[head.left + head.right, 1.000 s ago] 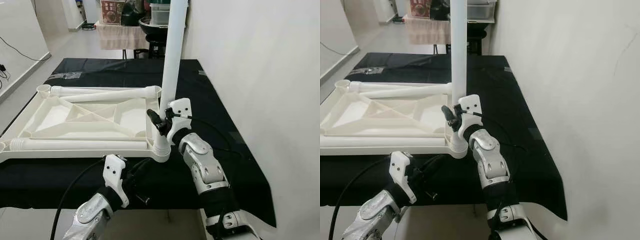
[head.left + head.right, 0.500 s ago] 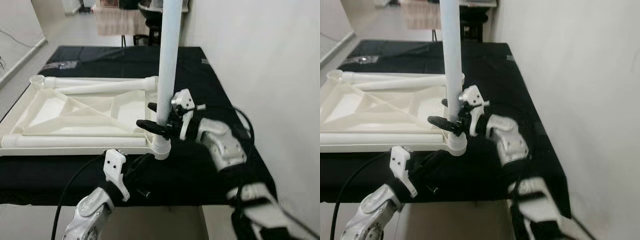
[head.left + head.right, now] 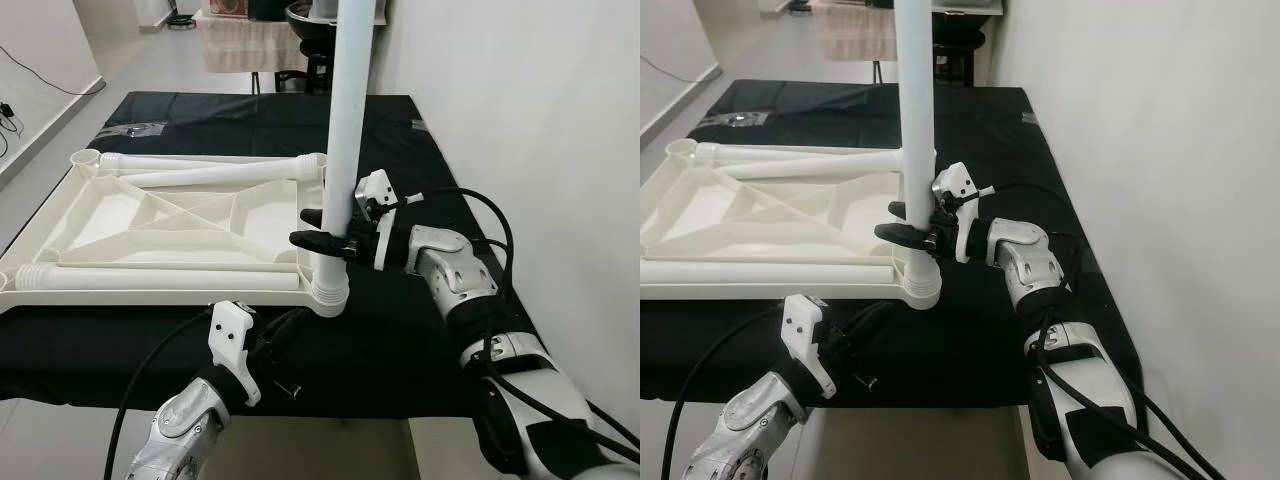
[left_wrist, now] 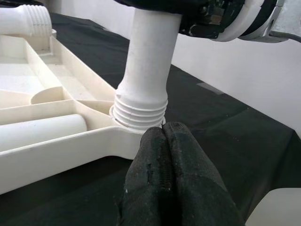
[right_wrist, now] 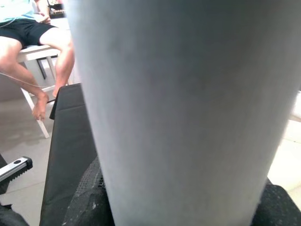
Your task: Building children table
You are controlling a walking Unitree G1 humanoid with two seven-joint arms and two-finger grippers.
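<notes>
A white plastic tabletop (image 3: 150, 225) lies upside down on the black-covered table (image 3: 250, 110). One white leg (image 3: 345, 130) stands upright in its near right corner socket (image 3: 327, 296). My right gripper (image 3: 330, 238) reaches in from the right, shut on this leg just above the threaded base; the leg (image 5: 183, 108) looms close in the right wrist view. My left gripper (image 4: 164, 141) is shut on nothing, low at the table's front edge, its fingertips just in front of the leg's threads (image 4: 140, 115). Loose legs (image 3: 220, 165) (image 3: 150, 277) lie in the tray.
A white wall (image 3: 520, 100) runs close along the table's right side. Chairs and clutter (image 3: 300, 40) stand beyond the far end. A seated person's legs (image 5: 33, 33) appear in the right wrist view. Open floor (image 3: 60, 90) lies to the left.
My right forearm has swung out from below to the right, and its gripper has turned round the leg while staying on it. The leg stays upright. My left gripper has hardly moved.
</notes>
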